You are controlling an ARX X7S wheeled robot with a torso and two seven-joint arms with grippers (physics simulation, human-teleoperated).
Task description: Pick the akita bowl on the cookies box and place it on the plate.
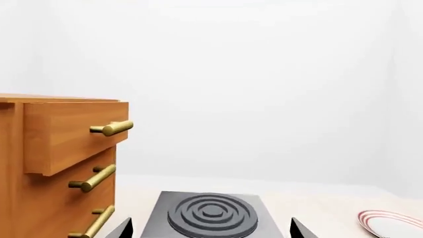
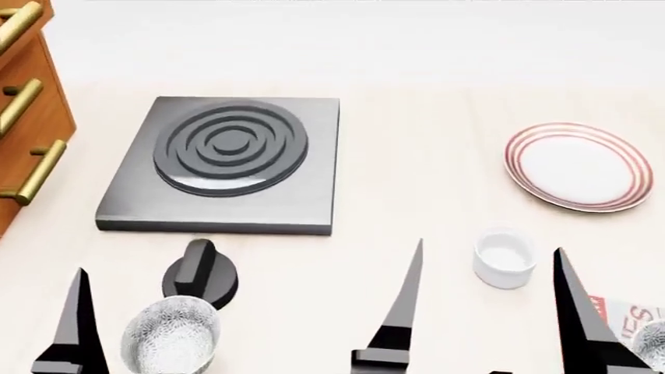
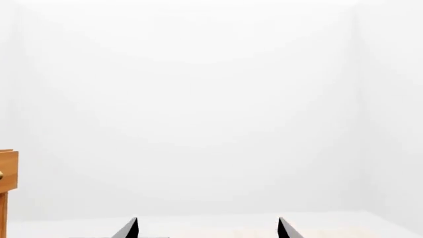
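Bowl [image 2: 652, 340] barely visible at head view's lower right corner, sitting on the box [image 2: 624, 315], untouched; plate [image 2: 578, 166] well apart, further back, bare; right gripper [image 2: 488, 300] fingers spread wide, holding nothing, just beside box; left gripper [image 1: 210, 229] also open, empty; second speckled bowl [image 2: 171, 339] near it; nothing done yet, grasp and transfer left.

Walls: plain white, evenly lit.
Counter [image 2: 416, 195]: pale wood-grain surface.
Drawer unit [image 1: 53, 163]: orange-brown wood, brass bar handles [image 1: 111, 129], standing at counter's left edge.
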